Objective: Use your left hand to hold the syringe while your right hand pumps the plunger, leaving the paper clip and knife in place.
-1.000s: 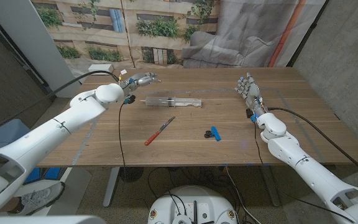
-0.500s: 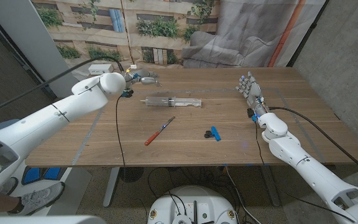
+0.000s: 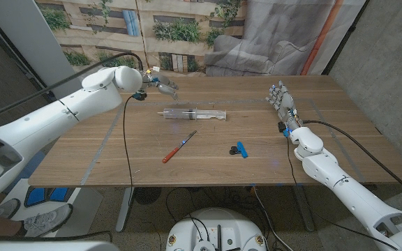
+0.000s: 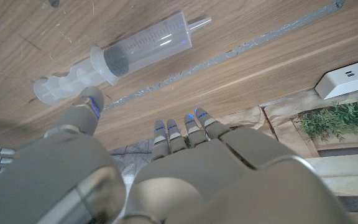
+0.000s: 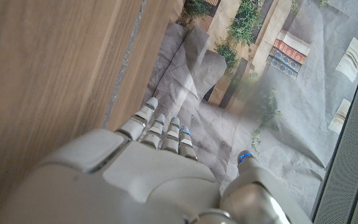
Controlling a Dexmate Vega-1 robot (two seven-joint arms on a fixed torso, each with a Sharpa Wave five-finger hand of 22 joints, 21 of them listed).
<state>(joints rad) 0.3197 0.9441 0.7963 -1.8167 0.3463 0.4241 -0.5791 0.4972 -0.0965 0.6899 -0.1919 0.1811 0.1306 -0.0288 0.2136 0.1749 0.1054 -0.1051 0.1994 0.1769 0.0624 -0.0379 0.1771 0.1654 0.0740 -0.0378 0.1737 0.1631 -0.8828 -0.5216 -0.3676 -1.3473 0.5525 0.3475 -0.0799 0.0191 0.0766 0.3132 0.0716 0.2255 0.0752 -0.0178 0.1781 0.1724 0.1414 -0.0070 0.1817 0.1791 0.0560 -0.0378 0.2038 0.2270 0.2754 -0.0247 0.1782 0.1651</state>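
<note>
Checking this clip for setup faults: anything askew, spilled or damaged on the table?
Nothing stands out. The syringe lies whole on the table, the knife and paper clip lie apart nearer the front edge, and no spill shows. Both hands hold nothing.

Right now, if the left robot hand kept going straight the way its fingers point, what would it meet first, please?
Probably nothing: the left robot hand points past the table's far edge. The syringe lies beside that line, though depth is unclear.

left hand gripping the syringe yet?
No. The left hand hovers behind the syringe, which lies untouched on the table.
</note>
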